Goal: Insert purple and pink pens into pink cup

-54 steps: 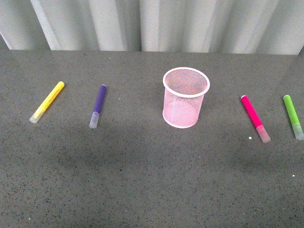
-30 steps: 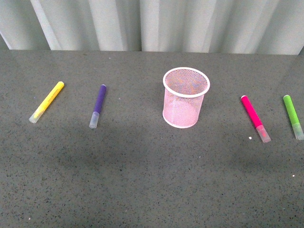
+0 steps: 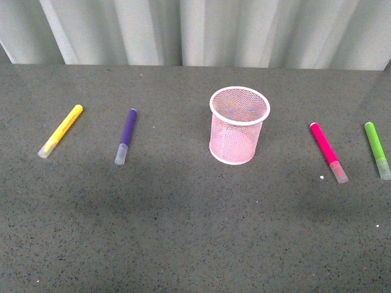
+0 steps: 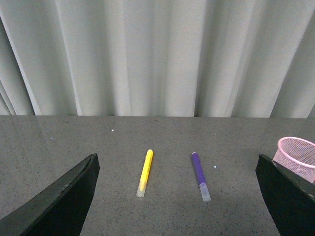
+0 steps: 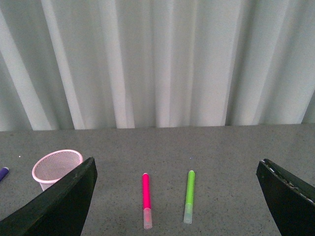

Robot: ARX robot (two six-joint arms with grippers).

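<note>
The pink cup (image 3: pixel 239 125) stands upright at the middle of the dark table; it also shows in the left wrist view (image 4: pixel 297 151) and the right wrist view (image 5: pixel 56 166). To its left the purple pen (image 3: pixel 126 135) lies flat, seen too as the purple pen (image 4: pixel 200 175) between the wide-open jaws of my left gripper (image 4: pixel 177 196). On the cup's right lies the pink pen (image 3: pixel 328 152). In the right wrist view the pink pen (image 5: pixel 146 199) sits ahead of my open right gripper (image 5: pixel 177 196). Neither gripper holds anything, and neither shows in the front view.
A yellow marker (image 3: pixel 60 130) lies at the far left, beside the purple pen (image 4: pixel 145 172). A lime green marker (image 3: pixel 377 149) lies at the far right, next to the pink pen (image 5: pixel 188 196). A pale pleated curtain (image 3: pixel 195 30) backs the table.
</note>
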